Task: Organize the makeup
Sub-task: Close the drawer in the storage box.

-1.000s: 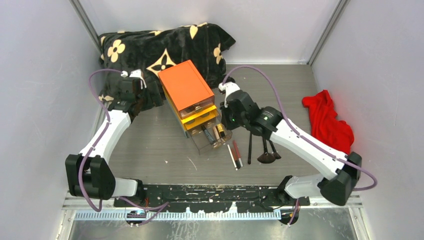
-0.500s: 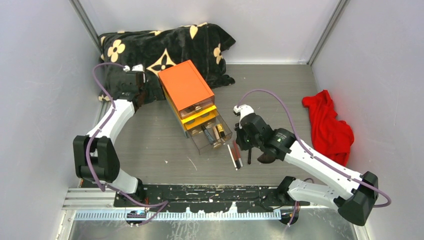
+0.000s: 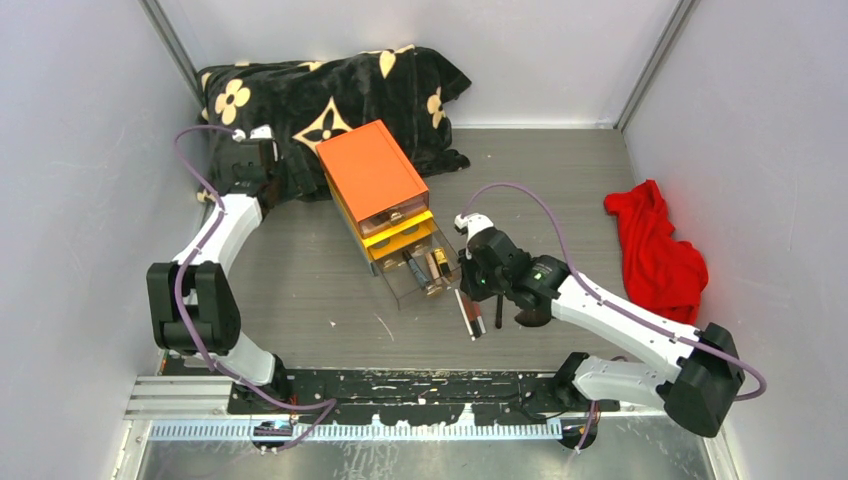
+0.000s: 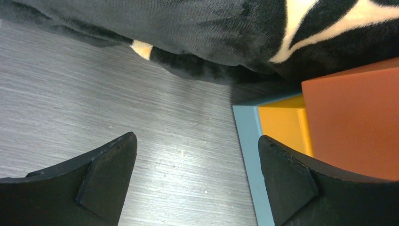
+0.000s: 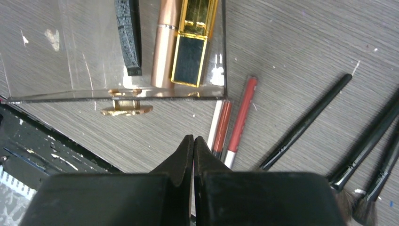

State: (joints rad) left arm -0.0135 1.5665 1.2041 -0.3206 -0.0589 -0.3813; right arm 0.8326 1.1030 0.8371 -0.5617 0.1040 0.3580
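Right hand (image 5: 193, 141) pinched shut, empty, just before the clear drawer (image 5: 56, 70), glossy red tubes (image 5: 241, 117) and slim black brushes (image 5: 306, 122) on grained grey surface (image 5: 306, 47) beside it, left hand (image 4: 196, 141) spread wide, empty, well apart

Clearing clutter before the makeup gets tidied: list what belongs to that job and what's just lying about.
Job: red tubes, black brushes, gold tube in the clear drawer, orange box.
Lying about: red cloth, flowered blanket.

I see the open clear drawer (image 5: 56, 99) standing just ahead of my right hand (image 5: 193, 139); red tubes (image 5: 241, 117) and black brushes (image 5: 308, 120) crowd the desk (image 5: 301, 37) beside it.
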